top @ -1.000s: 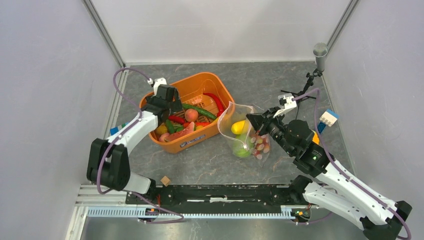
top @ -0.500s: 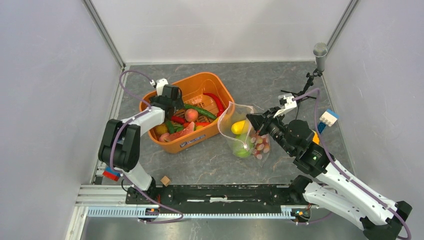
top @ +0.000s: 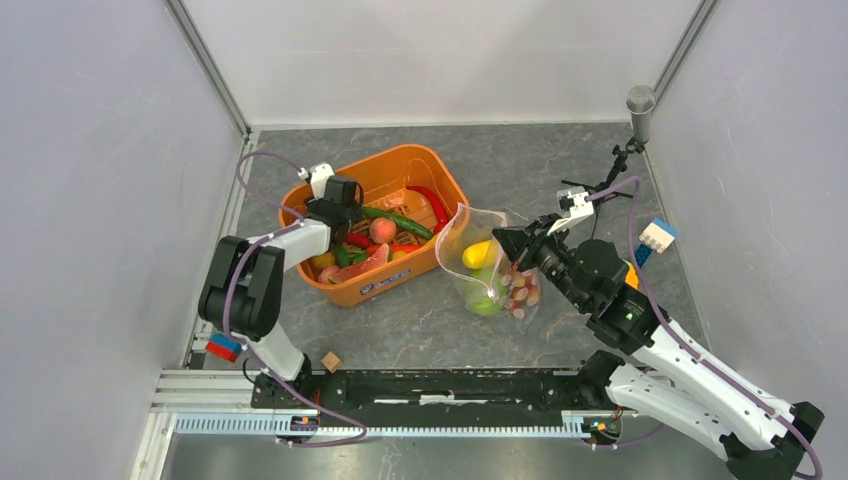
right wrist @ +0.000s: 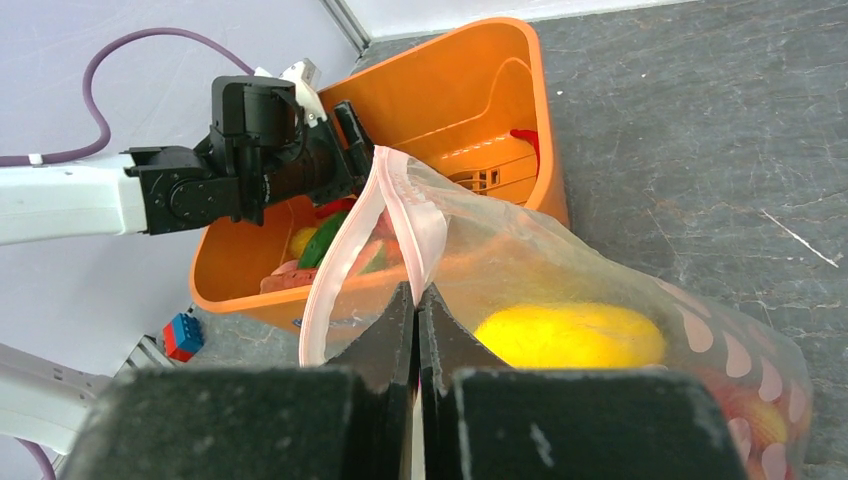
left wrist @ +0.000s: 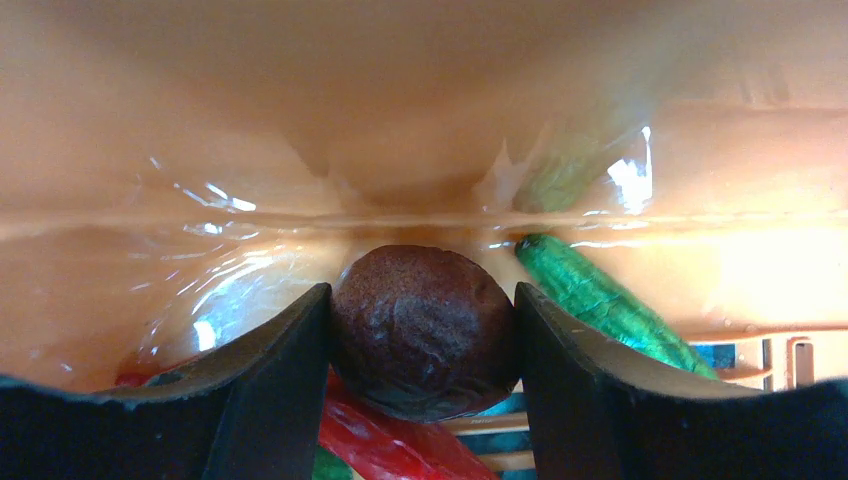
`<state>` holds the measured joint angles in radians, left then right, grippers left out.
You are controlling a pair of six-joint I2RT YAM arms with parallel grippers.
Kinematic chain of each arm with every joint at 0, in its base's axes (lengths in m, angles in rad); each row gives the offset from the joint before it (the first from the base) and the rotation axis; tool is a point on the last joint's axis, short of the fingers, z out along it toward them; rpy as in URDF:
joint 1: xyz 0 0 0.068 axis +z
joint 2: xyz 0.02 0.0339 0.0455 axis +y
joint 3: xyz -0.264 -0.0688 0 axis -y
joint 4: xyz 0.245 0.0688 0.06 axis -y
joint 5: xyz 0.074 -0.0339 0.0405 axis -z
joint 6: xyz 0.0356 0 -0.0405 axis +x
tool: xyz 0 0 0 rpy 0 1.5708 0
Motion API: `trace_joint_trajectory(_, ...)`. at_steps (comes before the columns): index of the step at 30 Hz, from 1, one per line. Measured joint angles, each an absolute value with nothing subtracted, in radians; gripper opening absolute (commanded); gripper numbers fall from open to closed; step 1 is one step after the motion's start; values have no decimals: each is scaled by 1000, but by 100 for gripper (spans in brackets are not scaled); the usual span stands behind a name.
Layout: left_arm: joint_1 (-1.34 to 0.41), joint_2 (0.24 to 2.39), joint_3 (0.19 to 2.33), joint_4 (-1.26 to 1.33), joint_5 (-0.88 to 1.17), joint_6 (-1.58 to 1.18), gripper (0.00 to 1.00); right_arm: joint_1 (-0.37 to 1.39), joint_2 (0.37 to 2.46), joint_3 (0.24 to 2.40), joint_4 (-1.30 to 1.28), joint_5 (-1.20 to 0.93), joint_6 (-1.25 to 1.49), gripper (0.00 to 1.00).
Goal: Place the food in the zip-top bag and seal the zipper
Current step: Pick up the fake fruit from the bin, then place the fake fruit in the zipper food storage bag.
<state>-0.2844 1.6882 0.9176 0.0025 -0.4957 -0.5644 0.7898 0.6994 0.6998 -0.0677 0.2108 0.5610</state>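
While left gripper (left wrist: 421,300) pinches brown food piece (left wrist: 424,338) inside tub (top: 405,155), bag (top: 487,283) mouth lies frame-right, rim nipped by right gripper (right wrist: 417,305).

The clear, pink-dotted zip-top bag (top: 478,262) slumps on the desk (top: 560,170) just right of the orange tub (top: 395,150). Its mouth gapes, the pink zipper (right wrist: 405,195) is unsealed, and its rim is nipped between the right fingers (right wrist: 385,335). Inside lie 1 yellow piece (right wrist: 570,335), 1 green melon (top: 485,300) and reddish bits. The tub holds a red chilli (top: 432,203) and a green pod (top: 400,222). The left fingers (left wrist: 270,390) clasp 1 brown round piece (left wrist: 425,330).
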Motion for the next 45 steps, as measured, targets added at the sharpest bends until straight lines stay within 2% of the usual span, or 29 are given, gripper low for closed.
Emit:
trace_joint_trajectory(8,-282,1535,817,8,-484,-574,50,790,699,693,-62,210,575,3)
trace_joint_trajectory(29,-282,1171,724,16,-245,-574,51,790,720,680,-17,183,606,2)
trace_joint_trajectory(38,-281,1039,728,19,18,-573,51,790,741,676,3,149,612,2)
trace_joint_trajectory(45,-281,975,774,76,376,-572,52,790,778,668,58,93,623,0)
